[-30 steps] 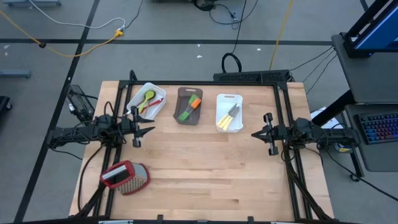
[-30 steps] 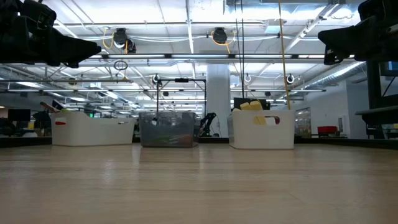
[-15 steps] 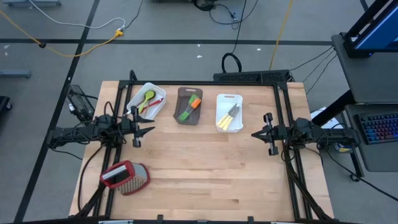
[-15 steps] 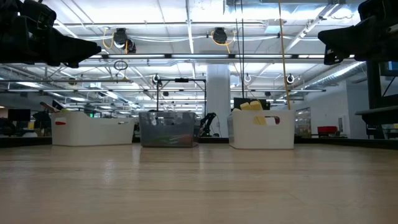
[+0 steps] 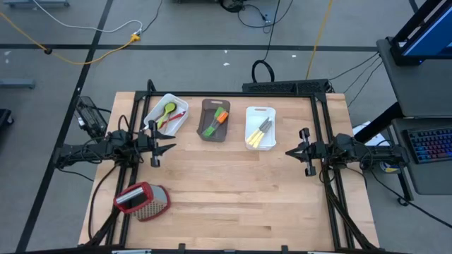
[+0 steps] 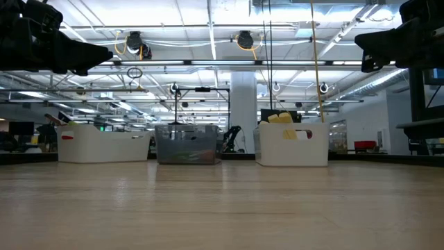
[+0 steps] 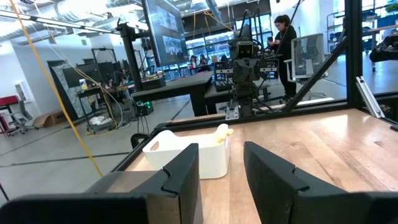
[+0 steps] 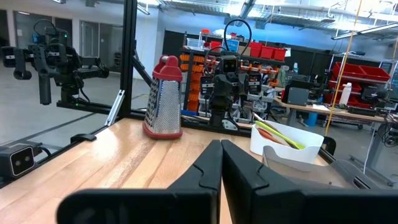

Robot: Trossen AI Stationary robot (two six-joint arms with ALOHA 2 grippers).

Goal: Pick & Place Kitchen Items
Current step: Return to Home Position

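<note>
Fingers [image 7: 183,177] of the left gripper [image 5: 164,149] stand slightly parted with nothing between them; those of the right gripper [image 5: 291,152] are pressed together, likewise empty; both arms hang over the side edges of the table [image 5: 233,190], facing each other. The utensils lie sorted: spoons [image 5: 168,111] in the left white tub [image 5: 179,124], spatulas [image 5: 216,121] in the dark tub [image 5: 214,138], knives [image 5: 262,129] in the right white tub [image 5: 260,110]. Little seems at risk; a careless left-arm swing could clip the tub just beside it, or the grater [image 5: 141,200].
</note>
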